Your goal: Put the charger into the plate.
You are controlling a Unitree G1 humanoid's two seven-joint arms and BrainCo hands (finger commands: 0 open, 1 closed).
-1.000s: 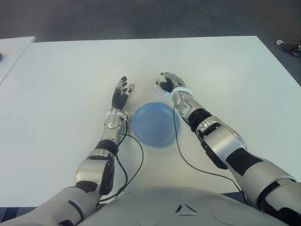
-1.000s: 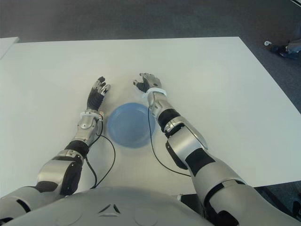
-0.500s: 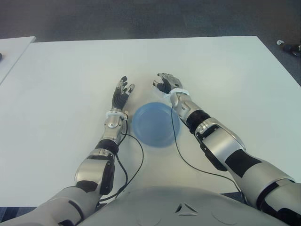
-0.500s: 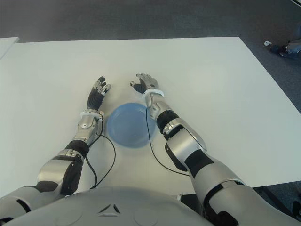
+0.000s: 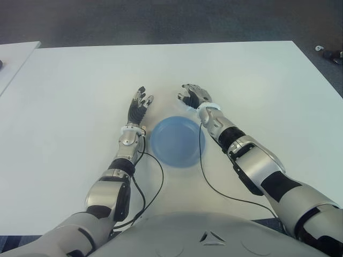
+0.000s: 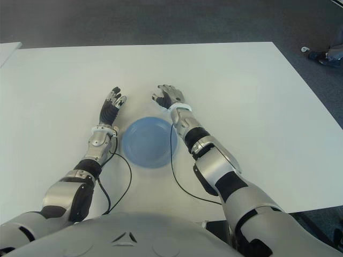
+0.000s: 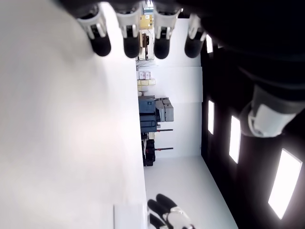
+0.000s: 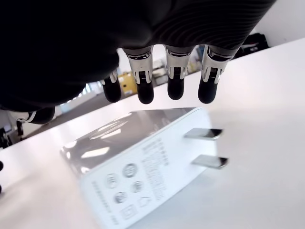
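A white charger [image 8: 136,174] with two metal prongs [image 8: 204,134] lies flat on the white table [image 5: 257,75], seen in the right wrist view. My right hand [image 5: 189,97] is over it, just beyond the far right rim of the blue plate [image 5: 177,142]. Its fingers [image 8: 174,88] arch above the charger without closing on it, and the thumb stands off to one side. From the eye views the hand hides the charger. The plate holds nothing. My left hand [image 5: 140,105] shows left of the plate with its fingers stretched out straight.
Thin black cables [image 5: 206,176] run from both wrists back across the table toward my body. A second white table [image 5: 13,56] stands off to the left, and dark floor lies past the far edge.
My right hand shifted slightly left, then back right, staying over the same spot beyond the plate. The left hand and the plate have not moved.
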